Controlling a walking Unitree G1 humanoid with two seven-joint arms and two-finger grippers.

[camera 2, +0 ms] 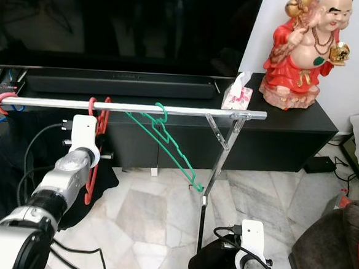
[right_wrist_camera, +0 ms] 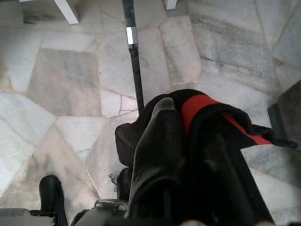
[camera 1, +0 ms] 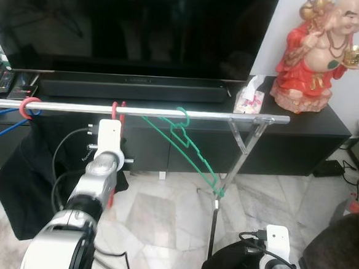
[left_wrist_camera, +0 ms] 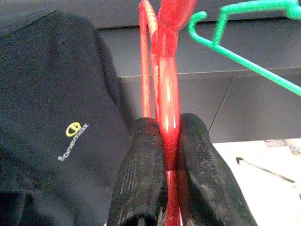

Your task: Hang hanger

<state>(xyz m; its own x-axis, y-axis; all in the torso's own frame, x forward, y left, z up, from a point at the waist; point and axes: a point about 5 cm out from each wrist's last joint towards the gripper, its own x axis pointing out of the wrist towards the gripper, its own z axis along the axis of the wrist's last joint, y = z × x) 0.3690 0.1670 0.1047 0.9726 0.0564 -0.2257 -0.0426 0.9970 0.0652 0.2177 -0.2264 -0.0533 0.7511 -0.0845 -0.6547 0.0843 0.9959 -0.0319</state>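
Left gripper (left_wrist_camera: 167,155) is up under rail (camera 1: 156,112), jaws clamped on red hanger (left_wrist_camera: 168,94), hook over rail beside green hanger (camera 1: 188,148). Right gripper (right_wrist_camera: 183,141), lower but well above floor, is closed on black-and-red cloth (right_wrist_camera: 207,106).

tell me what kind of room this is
Likely a home living room: a big TV on a low black cabinet, a soundbar, a tissue box, a marble floor, and a drying rail.

Even daylight, glare on marble floor (camera 1: 155,213); wrist views close, perhaps slightly soft.
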